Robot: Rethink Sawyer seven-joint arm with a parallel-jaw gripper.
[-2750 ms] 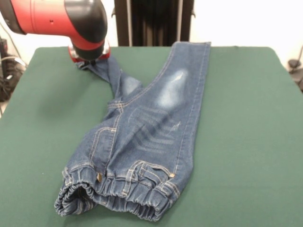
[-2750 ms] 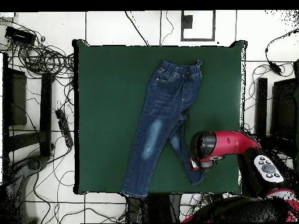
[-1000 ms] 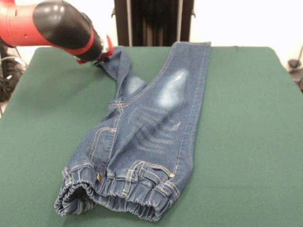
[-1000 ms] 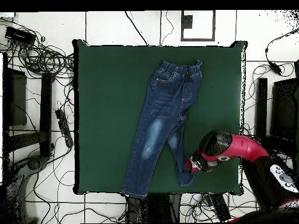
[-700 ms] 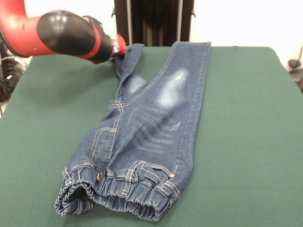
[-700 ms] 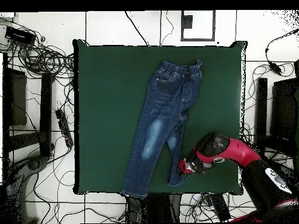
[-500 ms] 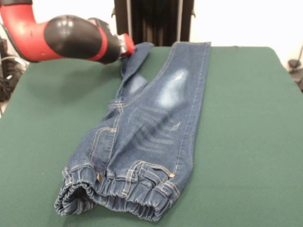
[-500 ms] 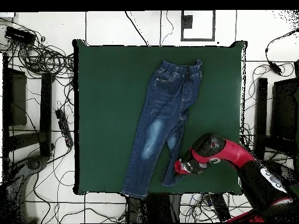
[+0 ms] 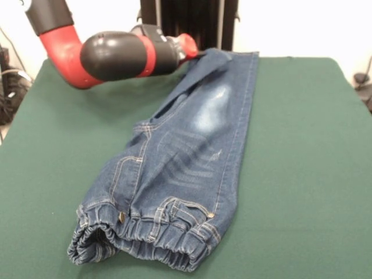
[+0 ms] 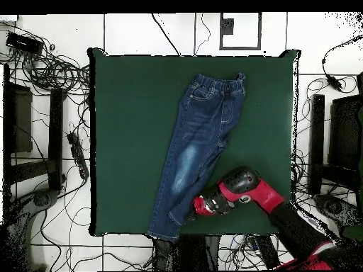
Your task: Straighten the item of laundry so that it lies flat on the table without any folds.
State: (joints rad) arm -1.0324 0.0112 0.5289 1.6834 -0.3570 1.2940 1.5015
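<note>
My hand (image 9: 197, 53) sits at the hem of the jeans (image 9: 174, 168), pinching one leg cuff as far as I can judge, with that leg laid over the other. The jeans lie mid-counter (image 9: 302, 174), waistband toward 6 o'clock in the front view. Soft, limp denim that drags on felt; I'd take hold at cuffs or the waistband corners.

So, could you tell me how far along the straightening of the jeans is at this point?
Partly done. One leg of the jeans lies straight on the table, up to the far edge. In hand: the hand is at the other leg's cuff, which sits over the straight leg in both views. Left: spread that leg out beside the first and smooth the bunched waistband.
</note>
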